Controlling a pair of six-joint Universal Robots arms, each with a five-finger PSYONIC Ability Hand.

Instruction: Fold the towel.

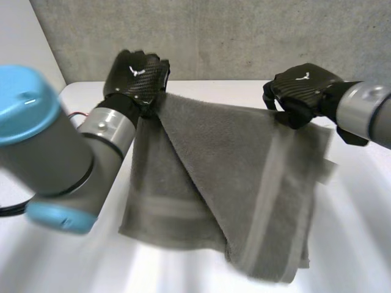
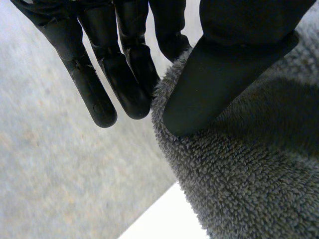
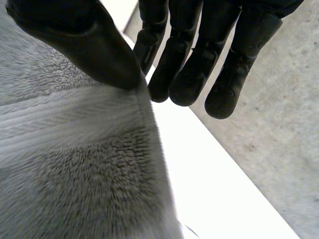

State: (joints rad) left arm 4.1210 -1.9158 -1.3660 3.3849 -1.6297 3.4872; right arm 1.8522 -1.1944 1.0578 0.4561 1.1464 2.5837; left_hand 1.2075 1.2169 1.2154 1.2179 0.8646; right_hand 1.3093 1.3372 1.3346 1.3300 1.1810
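Towel: A grey towel (image 1: 244,177) with pale stripes is held up by its far edge over the white worktop (image 1: 360,232). It hangs down toward the near side. It cannot be told if the near edge rests on the worktop.

Left hand: The left hand (image 1: 137,76) is clamped on the far left corner. In the left wrist view the cloth is pinched between the thumb (image 2: 219,74) and the fingers (image 2: 127,79).

Right hand: The right hand (image 1: 302,91) is clamped on the far edge, in from the right corner. In the right wrist view the edge is pinched under the thumb (image 3: 84,45), with the fingers (image 3: 189,69) just behind it.

How it will handle: The towel looks soft, fluffy and floppy. It is judged to be light, and it will sag and bunch where it is not held. It cannot be broken. A small pinch could slip.

Where to hold: The corners and edges are best taken, well apart, so the cloth is kept flat.

Writing: No words can be read on the towel. A small white mark is seen on the back of each hand.
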